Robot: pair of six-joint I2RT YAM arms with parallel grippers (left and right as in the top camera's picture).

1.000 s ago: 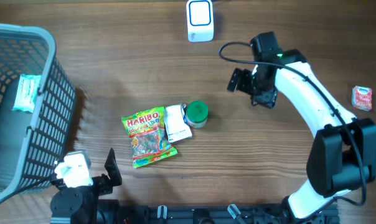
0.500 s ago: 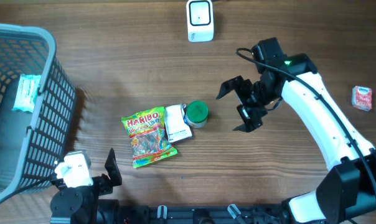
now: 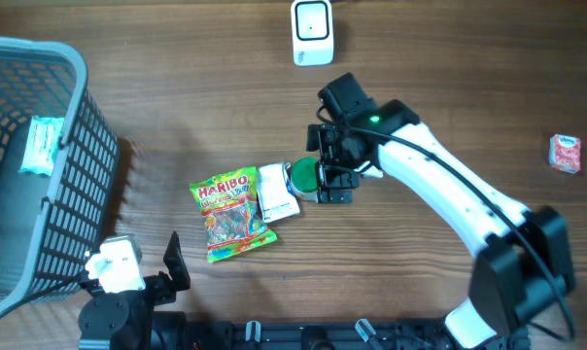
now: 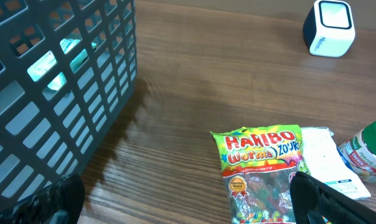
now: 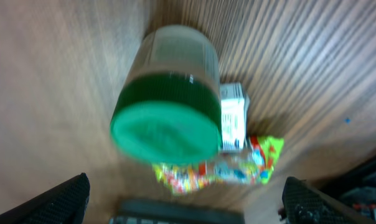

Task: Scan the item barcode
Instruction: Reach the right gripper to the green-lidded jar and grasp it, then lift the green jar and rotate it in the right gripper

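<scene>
The green-lidded jar (image 3: 303, 177) sits near the middle of the tabletop (image 3: 177, 117). A white box (image 3: 277, 192) touches it at its 9 o'clock, and the Haribo bag (image 3: 230, 214) lies beyond that. The right gripper (image 3: 327, 167) is at the jar's 3 o'clock side, jaws wide apart and clamped on nothing. The scanner (image 3: 312, 32) stands at 12 o'clock. The left gripper (image 3: 143, 272) sits at 7 o'clock beside the basket (image 3: 80, 68), jaws apart.
</scene>
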